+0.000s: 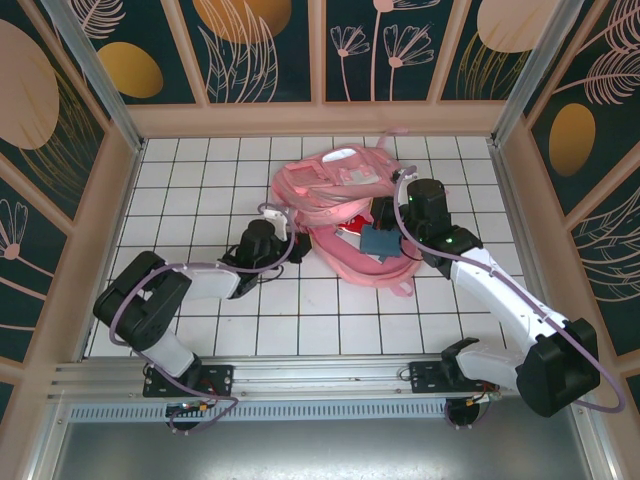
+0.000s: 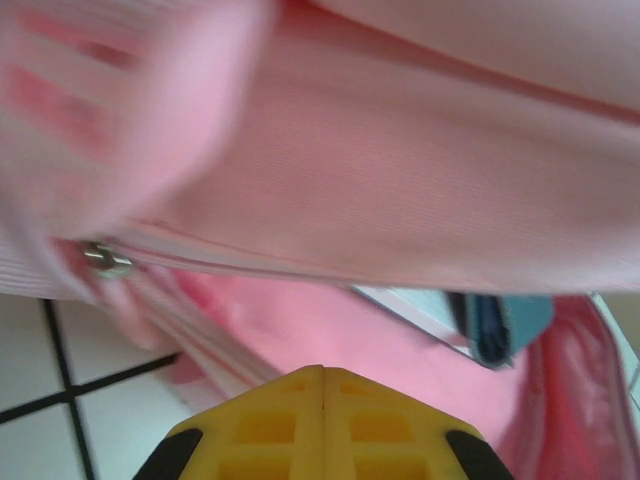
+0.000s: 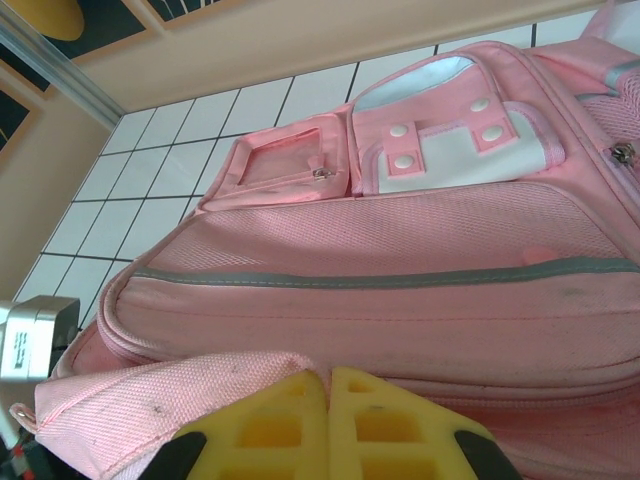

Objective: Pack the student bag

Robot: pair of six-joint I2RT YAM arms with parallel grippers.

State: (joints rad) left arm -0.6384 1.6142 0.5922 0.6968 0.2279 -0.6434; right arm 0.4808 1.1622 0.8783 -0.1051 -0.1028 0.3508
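Here, the bag [image 1: 325, 185] lies in the middle of the white-tiled counter [image 1: 190, 170], its mouth gaping toward the arms and a blue item [image 1: 382, 241] sitting in the opening. The left pincer [image 2: 322, 372] noses in under the raised flap from the left. Its yellow fingers are pressed together with nothing seen between them, and a zip pull [image 2: 105, 259] hangs near it. The right pincer [image 3: 328, 375] sits at the bag's right side, fingers all but meeting, with a fold of pink fabric lying against its left finger. Whether any cloth is pinched there cannot be told.

Packing looks partly done, with the blue item lying inside the open bag. The risks lie in the soft cloth. A push on the item could drag the whole bag across the smooth tiles rather than seat it. The slack flap could sag over the mouth if nothing props it. A closed pincer driven forward could snag the zip or a loose strap and tip the contents back out.
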